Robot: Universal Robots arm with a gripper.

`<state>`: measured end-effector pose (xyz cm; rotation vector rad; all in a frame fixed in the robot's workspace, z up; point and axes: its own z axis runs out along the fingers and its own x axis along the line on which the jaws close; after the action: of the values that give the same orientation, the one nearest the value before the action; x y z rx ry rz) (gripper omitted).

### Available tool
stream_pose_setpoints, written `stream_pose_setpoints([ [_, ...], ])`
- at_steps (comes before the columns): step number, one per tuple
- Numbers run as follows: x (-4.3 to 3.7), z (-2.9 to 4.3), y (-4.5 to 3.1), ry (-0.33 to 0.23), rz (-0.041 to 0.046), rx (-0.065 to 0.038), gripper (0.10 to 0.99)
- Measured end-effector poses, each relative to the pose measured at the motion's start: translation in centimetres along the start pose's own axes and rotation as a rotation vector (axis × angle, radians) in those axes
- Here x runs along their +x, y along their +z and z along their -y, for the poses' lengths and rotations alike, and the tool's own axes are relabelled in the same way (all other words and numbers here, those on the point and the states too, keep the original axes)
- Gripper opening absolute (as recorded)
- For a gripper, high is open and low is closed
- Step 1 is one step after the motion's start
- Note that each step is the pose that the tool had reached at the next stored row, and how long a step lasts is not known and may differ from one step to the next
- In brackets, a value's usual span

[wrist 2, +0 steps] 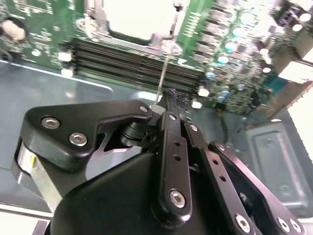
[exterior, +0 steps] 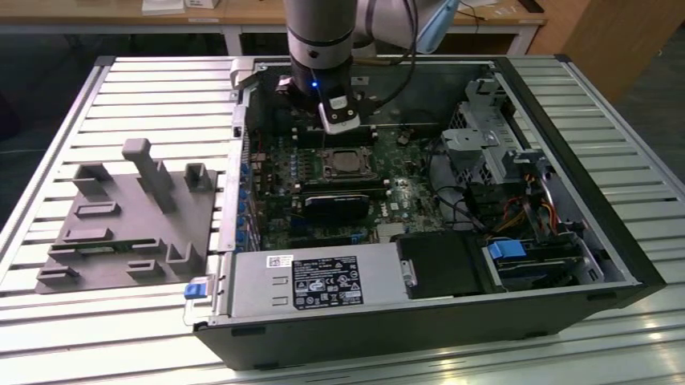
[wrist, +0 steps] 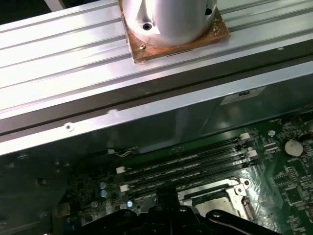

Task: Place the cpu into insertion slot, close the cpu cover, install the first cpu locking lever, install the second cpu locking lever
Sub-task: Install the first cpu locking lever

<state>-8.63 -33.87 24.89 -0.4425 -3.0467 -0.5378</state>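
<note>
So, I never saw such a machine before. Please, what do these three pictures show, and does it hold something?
It is one robot arm with a pincer at its end, reaching into an open computer case that lies on a slatted metal table. The exterior view looks from outside; both wrist views come from cameras on the arm. Beside the case lies a grey holder tray. In the second wrist view the pincer seems shut on a locking lever beside the insertion slot.

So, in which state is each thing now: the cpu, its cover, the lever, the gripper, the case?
cpu cover: closed flat.
cpu: seated beneath it, top showing through the window.
locking lever: raised, not latched.
gripper: shut, its tip at the lever's free end.
computer case: lying on its side, open.
</note>
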Motion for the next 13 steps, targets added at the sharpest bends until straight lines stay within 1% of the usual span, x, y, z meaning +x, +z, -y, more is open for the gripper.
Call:
stream_pose_setpoints([
  [5,-1.82,-0.51,0.12,0.000,-0.0001,0.000,0.106],
  [7,-2.34,-0.66,0.14,0.000,-0.0001,0.000,0.106],
  [12,-2.40,-0.67,0.15,0.000,0.0003,0.000,0.106],
  [13,-2.39,-0.67,0.14,-0.001,0.0036,-0.001,0.106],
])
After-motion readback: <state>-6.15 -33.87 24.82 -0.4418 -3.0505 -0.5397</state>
